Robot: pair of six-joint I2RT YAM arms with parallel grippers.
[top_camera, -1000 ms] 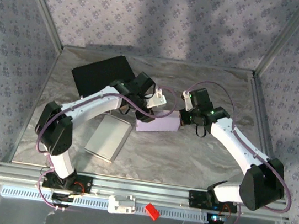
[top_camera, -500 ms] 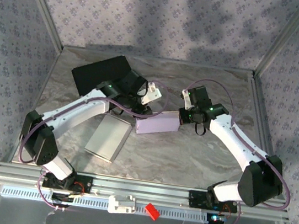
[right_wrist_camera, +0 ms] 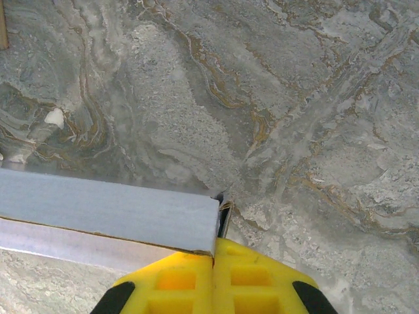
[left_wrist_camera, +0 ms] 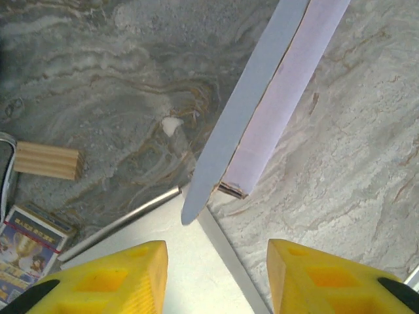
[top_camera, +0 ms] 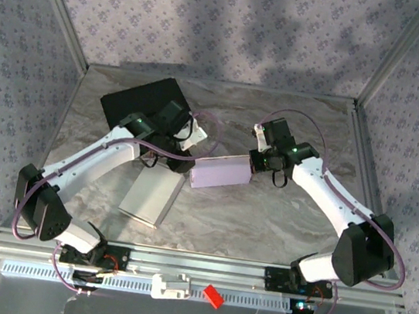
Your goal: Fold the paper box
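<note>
The paper box [top_camera: 221, 173] is kept at the middle of the desk [top_camera: 277, 229], its right end pinched in the closed right hand [right_wrist_camera: 213, 275]. The left hand [left_wrist_camera: 216, 261] is half spread and empty; the box's free end should be centred between its fingers before anything is pressed.

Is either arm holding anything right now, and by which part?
The right gripper is shut on the lilac paper box, pinching it at a corner of one end. The left gripper is open, holding nothing.
</note>
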